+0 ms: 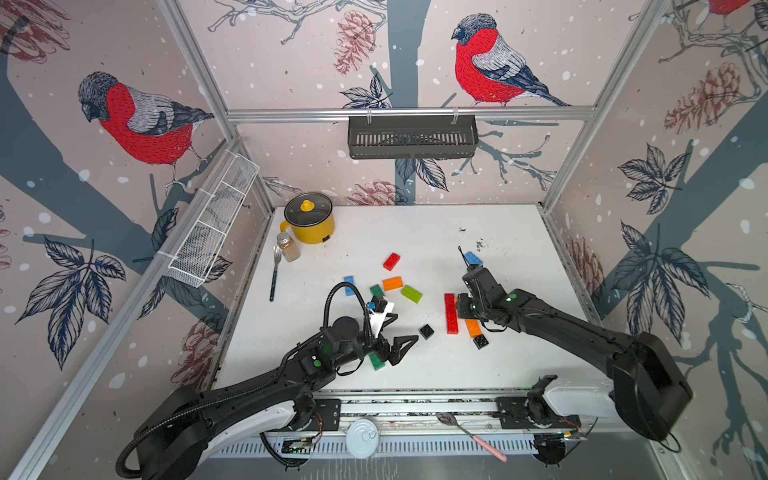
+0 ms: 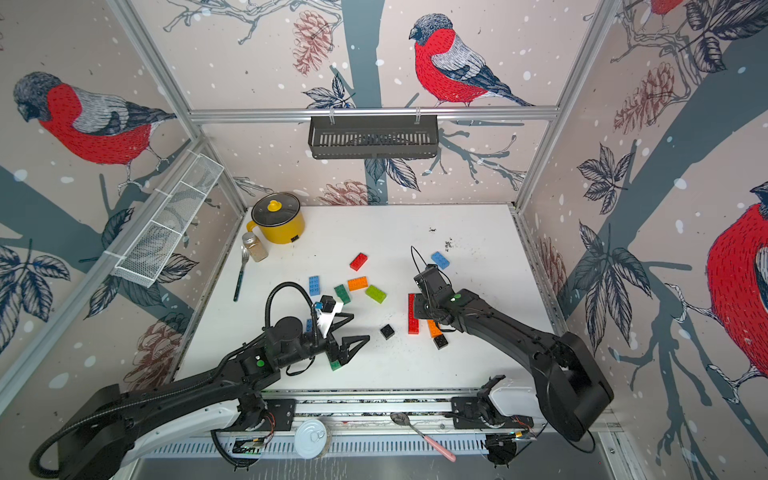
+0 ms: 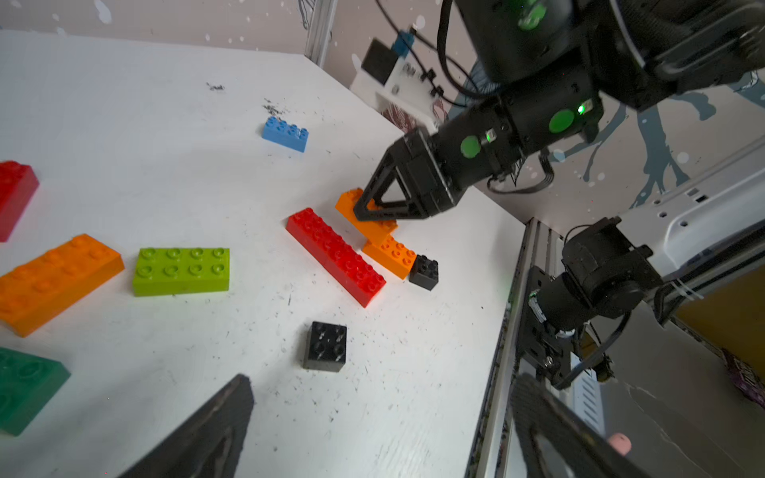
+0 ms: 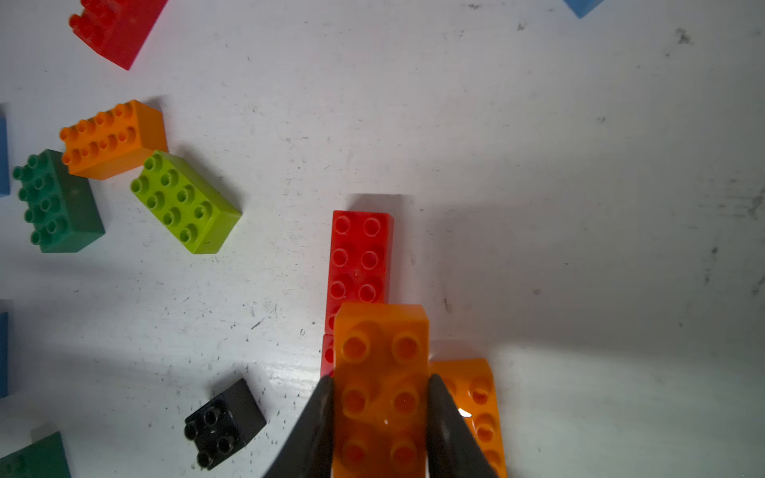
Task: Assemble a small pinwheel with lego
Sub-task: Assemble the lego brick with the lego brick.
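Gripping an orange brick (image 4: pixel 381 331) in the right gripper (image 4: pixel 381 378), clamped across its width, studs up. Hanging low over the bench (image 4: pixel 579 207), overlapping the near end of the red strip (image 4: pixel 360 256) in the right wrist view. Lined up lengthwise with that strip: both long axes parallel, running front to back in both top views. Flanked on the other side by a second orange brick (image 4: pixel 476 397), flat on the bench, just beside. Held clear of both neighbours.

Likely mid-placement. For a pinwheel arm, probably needs seating on studs below, so hinges on the sideways offset from the red strip and on holding or turning that shared axis. Well within the right arm's reach; no handover called for.

With the left gripper (image 1: pixel 407 327) spread wide and empty, hovering above the bench and pointing toward a black square (image 1: pixel 426 331) lying between it and the red strip. Nearer than the right arm to that square and to the lime brick (image 1: pixel 412 294) behind it. Second black square (image 1: pixel 481 341) at the front end of the second orange brick, nearer the right arm.
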Controlling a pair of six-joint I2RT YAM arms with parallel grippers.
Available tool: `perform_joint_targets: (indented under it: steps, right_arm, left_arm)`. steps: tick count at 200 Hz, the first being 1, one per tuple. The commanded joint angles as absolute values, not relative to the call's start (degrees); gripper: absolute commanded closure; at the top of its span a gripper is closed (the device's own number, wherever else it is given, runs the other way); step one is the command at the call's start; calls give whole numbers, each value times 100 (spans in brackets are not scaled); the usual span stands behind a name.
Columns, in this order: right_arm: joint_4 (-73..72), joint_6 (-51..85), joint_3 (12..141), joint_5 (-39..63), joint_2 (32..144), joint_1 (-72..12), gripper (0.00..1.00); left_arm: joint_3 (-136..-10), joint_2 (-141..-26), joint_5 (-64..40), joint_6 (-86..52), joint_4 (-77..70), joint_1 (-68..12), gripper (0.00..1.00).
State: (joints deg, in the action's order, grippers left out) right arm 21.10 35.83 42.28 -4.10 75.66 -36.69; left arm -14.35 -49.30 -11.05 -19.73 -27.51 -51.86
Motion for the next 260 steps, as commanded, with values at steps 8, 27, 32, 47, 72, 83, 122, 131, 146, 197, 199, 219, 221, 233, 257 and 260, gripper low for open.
perform_joint_targets:
  steps: [8, 27, 32, 47, 72, 83, 122, 131, 146, 197, 199, 219, 221, 233, 257, 260]
  right_arm:
    - [1829, 3577, 4348, -336, 7890, -3700, 82]
    - [1828, 3586, 4412, -375, 8086, -3747, 82]
    - [1837, 3595, 4426, -383, 8122, -3759, 82]
    - [1842, 3586, 4445, -416, 8177, -3770, 82]
    - [1889, 3617, 4465, -514, 8261, -3778, 82]
    - [1923, 3643, 4477, -570, 8285, -3779, 83]
    - [2002, 3664, 4514, -723, 8360, -3788, 83]
    - [2038, 3685, 4519, -787, 8361, -3791, 83]
    - [2048, 3665, 4511, -826, 8361, -3788, 83]
    - [2109, 3746, 4534, -905, 8482, -3788, 83]
    - [2109, 3749, 4533, -905, 8481, -3788, 83]
    - [2121, 3762, 4535, -866, 8480, -3805, 83]
    - [2128, 3766, 4539, -868, 8481, -3805, 83]
    - [2179, 3796, 4549, -946, 8482, -3816, 83]
    - [2179, 3856, 4539, -946, 8417, -3879, 83]
    - [2182, 3858, 4539, -969, 8412, -3886, 83]
  left_arm:
    - [-1763, -5019, -794, -1818, -2695, -5194, 3]
    - [-1727, -5136, -1034, -1882, -2882, -5193, 3]
    - [-1723, -5164, -1071, -1887, -2926, -5193, 3]
    - [-1754, -5236, -1099, -1894, -2906, -5190, 3]
    - [-1790, -5278, -1168, -1931, -2898, -5192, 3]
    - [-1776, -5298, -1171, -1933, -2927, -5193, 3]
    - [-1817, -5379, -1239, -1953, -2932, -5194, 3]
    - [-1815, -5379, -1239, -1953, -2933, -5193, 2]
    - [-1825, -5380, -1230, -1951, -2910, -5194, 3]
    - [-1823, -5404, -1221, -1973, -2922, -5194, 3]
    - [-1822, -5405, -1228, -1970, -2925, -5192, 3]
    - [-1826, -5429, -1219, -1972, -2927, -5190, 3]
    - [-1825, -5431, -1214, -1969, -2922, -5191, 3]
    - [-1845, -5440, -1228, -1973, -2893, -5194, 3]
    - [-1844, -5432, -1244, -1978, -2911, -5190, 3]
    - [-1843, -5432, -1240, -1980, -2913, -5194, 3]
